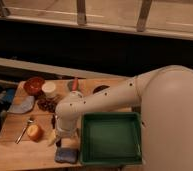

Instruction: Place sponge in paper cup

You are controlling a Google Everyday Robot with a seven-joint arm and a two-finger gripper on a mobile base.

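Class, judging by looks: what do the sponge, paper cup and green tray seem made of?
The sponge: likely soft foam, matte blue, rounded corners. The paper cup: probably paper, dull cream wall. The tray: perhaps rigid plastic, even green, straight rim. The gripper hangs above the sponge.

Blue sponge (66, 155), a rounded pad, lies flat just below the gripper (63, 139), which points down over it. Short white paper cup (49, 89) stands upright, well apart from the jaws, farther back.

End effector (64, 141) just above sponge (66, 155)
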